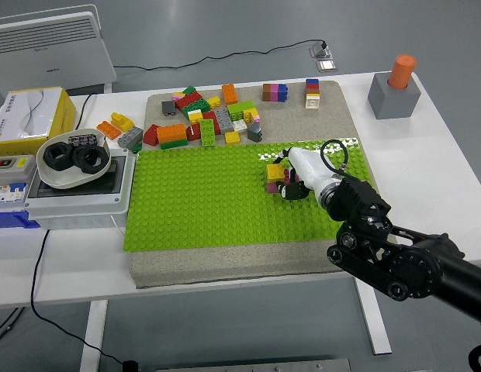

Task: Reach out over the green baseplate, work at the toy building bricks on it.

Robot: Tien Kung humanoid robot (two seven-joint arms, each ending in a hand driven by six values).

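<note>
- Head view: a green baseplate [209,201] is seen lying on a grey mat [225,267] on the white table [427,163].
- The right hand [296,180] is reached in from the lower right over the right part of the baseplate; its white back is turned up and its dark fingers [291,188] are curled down against a small stack of bricks [276,176].
- The stack is seated on the baseplate, right of its middle: a yellow brick on top, magenta and purple ones under it. The fingers touch its right side; whether it is actually clamped cannot be told, as the palm hides the contact.
- A loose pile of bricks [202,120] (red, orange, yellow, green, grey) is spread on the mat just beyond the far edge of the baseplate.
- Two small built stacks are noted farther right on the mat: a brown-purple-blue one [275,92] and a blue-red-white one [312,91].
- A grey block with an orange peg [396,87] stands at the far right of the table.
- A white bowl with black ring parts [72,160] rests on a grey box at the left; a yellow carton [27,115] sits beyond it.
</note>
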